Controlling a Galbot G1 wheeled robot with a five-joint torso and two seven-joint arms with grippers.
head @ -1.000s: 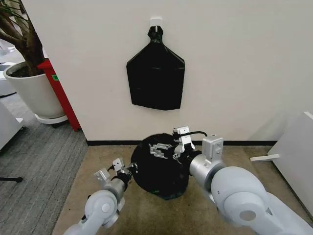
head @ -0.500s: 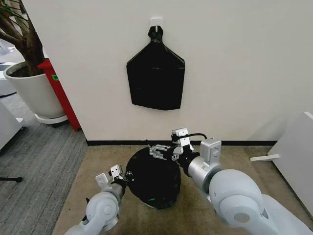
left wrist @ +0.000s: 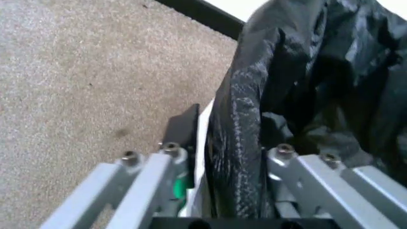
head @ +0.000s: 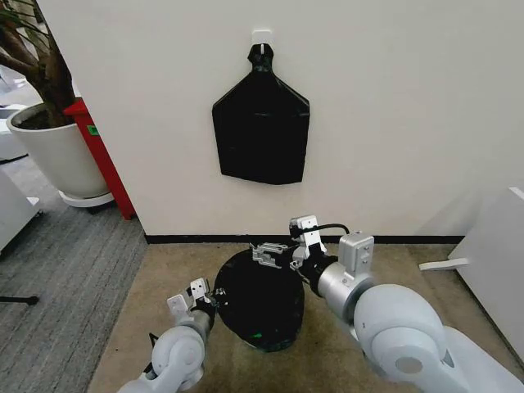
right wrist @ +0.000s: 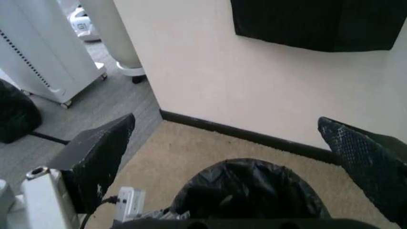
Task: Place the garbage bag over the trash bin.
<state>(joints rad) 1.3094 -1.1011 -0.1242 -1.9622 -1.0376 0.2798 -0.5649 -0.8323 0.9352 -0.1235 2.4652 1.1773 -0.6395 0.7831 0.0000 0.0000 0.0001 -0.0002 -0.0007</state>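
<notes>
In the lower centre of your head view, the garbage bag (head: 258, 299) sits as a round black mound on the tan carpet, draped over the trash bin (left wrist: 202, 143), of which you get just a pale sliver of rim in the left wrist view. The bag covers the bin's top and sides.

Your left gripper (head: 199, 292) is at the bag's left edge, low in the frame, touching the plastic. In the left wrist view its fingers (left wrist: 149, 179) straddle the bin wall: one prong outside against the white rim, the other inside among the black folds, opening around the garbage bag (left wrist: 245, 143) and rim together.

Your right gripper (head: 280, 250) hovers well above the bag. In the right wrist view its two dark pads (right wrist: 102, 155) stand wide apart, one at the left of the frame and one at the right, with the bag's crumpled mouth (right wrist: 248, 191) low between them and nothing held.

On the wall above, upper centre of the head view, a flat black bag bundle (head: 260, 123) hangs from a white hook (head: 261, 36).
</notes>
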